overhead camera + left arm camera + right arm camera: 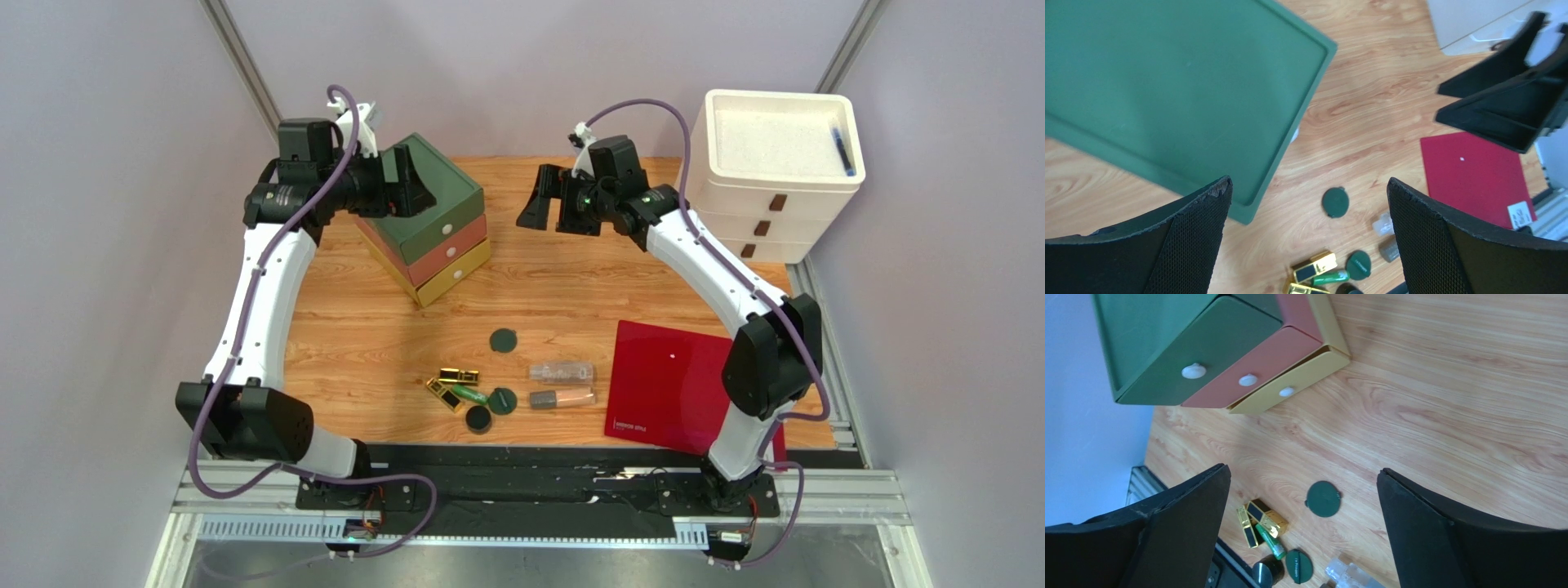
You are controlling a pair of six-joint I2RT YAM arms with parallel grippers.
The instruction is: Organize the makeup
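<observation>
pale grey walls (111, 184) all round, wooden desk (589, 282), white drawer unit (736, 199) at far right corner, metal rail (846, 500) along near edge

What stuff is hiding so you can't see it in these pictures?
- Inside the coloured drawers: all views, fronts cover it.
- The label on the red sheet: top view, too small to read.
- The clear tubes: left wrist view, partly behind the left claw.

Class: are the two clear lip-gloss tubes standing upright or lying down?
Lying down. Both lip-gloss tubes rest lengthwise on the wooden table, just left of the red sheet in the top view.
</observation>
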